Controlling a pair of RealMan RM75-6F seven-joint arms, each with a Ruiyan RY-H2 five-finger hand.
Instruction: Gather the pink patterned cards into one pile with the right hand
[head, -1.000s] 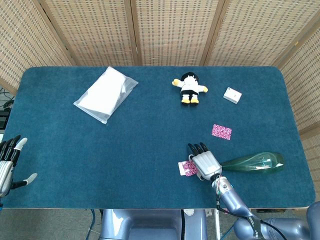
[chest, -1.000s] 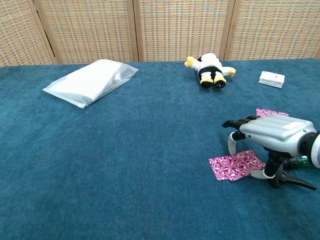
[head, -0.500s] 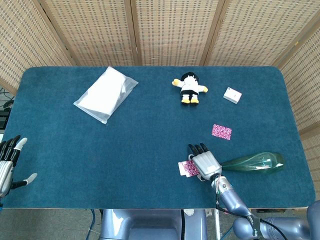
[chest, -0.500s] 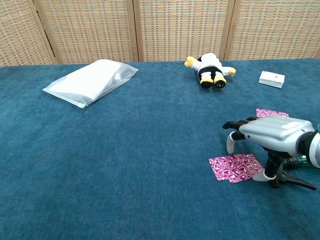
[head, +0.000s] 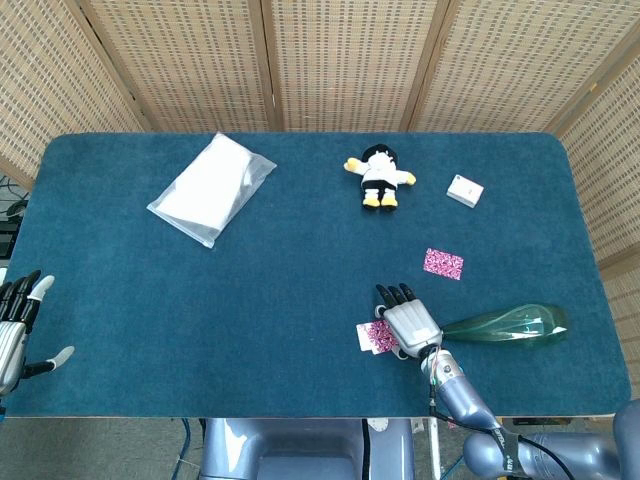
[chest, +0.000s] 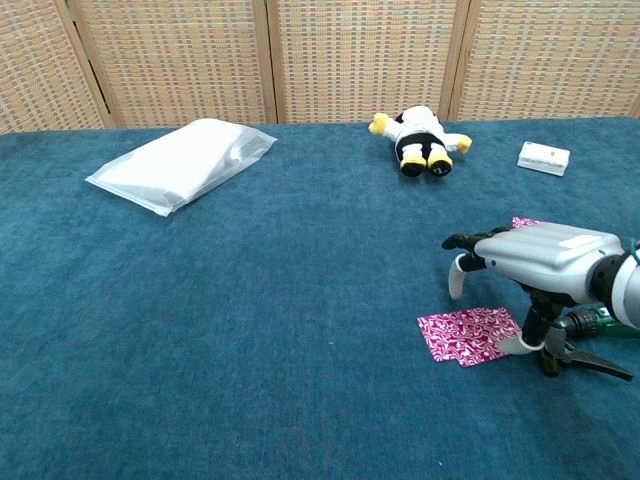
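Right hand: the right hand (chest: 540, 260) hangs palm down just above the near-right part of the table, fingers (chest: 462, 242) spread and curved toward the cloth, nothing in its grasp; the thumb tip sits at or just beside the right edge of the near cards, contact not clear.
Near cards: two overlapping pink patterned cards lie flat on the blue cloth just under and in front of the hand; in the head view they show partly under the hand (head: 408, 323) as a pink patch (head: 376, 337).
Far card: a third pink card (head: 443, 263) lies flat further back on the table, apart from the first two; in the chest view only its edge (chest: 521, 222) shows behind the hand.
Bottle: a green glass bottle (head: 510, 323) lies on its side just right of the hand.
Left hand: the left hand (head: 18, 330) is at the near-left table edge, fingers apart, holding nothing.
Further off: a small white box (head: 465, 190), a plush toy (head: 379, 177) and a clear plastic bag (head: 211, 187) lie toward the back.
Table: blue cloth (head: 280, 290).
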